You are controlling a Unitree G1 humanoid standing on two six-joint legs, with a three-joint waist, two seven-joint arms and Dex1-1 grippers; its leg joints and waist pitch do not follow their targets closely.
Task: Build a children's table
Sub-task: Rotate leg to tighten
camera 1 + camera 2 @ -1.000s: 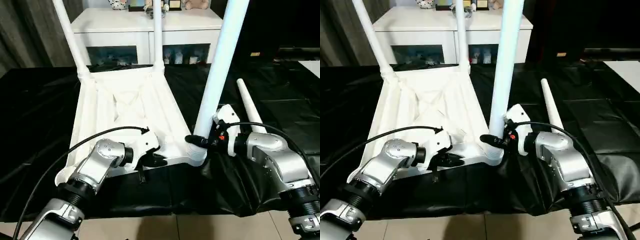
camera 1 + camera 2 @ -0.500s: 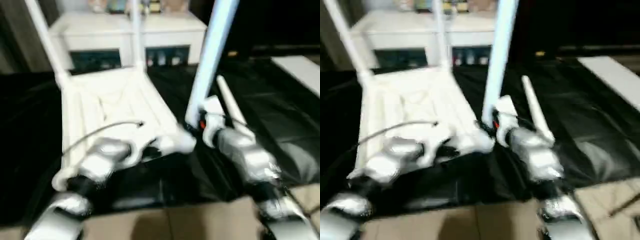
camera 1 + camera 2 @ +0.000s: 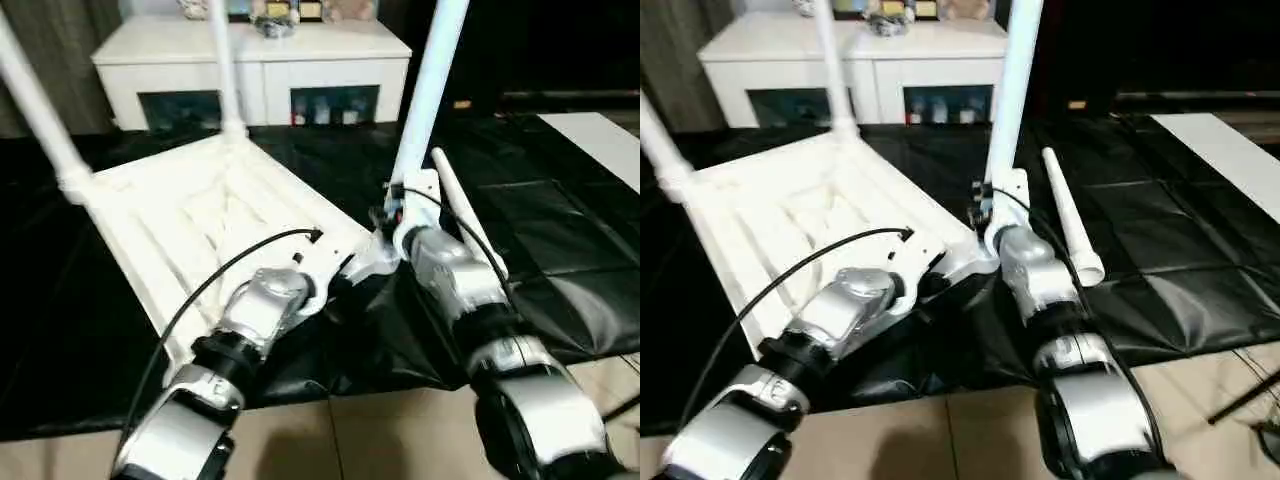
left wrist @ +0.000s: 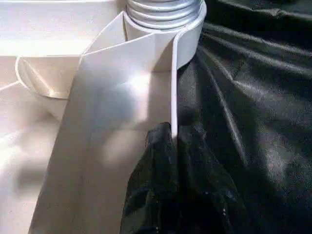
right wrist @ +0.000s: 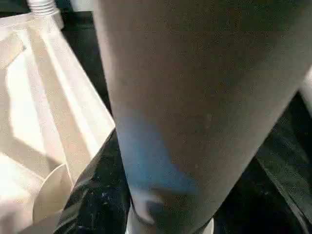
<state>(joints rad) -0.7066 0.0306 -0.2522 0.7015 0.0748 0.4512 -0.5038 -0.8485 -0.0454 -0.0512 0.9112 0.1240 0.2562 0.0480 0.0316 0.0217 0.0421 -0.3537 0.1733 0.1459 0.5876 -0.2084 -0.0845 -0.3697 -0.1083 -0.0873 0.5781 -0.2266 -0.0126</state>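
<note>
Upside down on the black-covered surface: the children's table, ribs up, 2 far legs already standing in their sockets. Left end effector clamped on the near rim, likely steadying the top. Right end effector at the base of the third leg, seemingly seating it; grip impossible to tell. Fourth leg lying loose just beside the right arm. Only in the left wrist view: threads at the leg's base.

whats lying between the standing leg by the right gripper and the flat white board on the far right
A loose table leg lies on the black cloth between the standing leg and the white board; otherwise only cloth. Both eye views show it.
</note>
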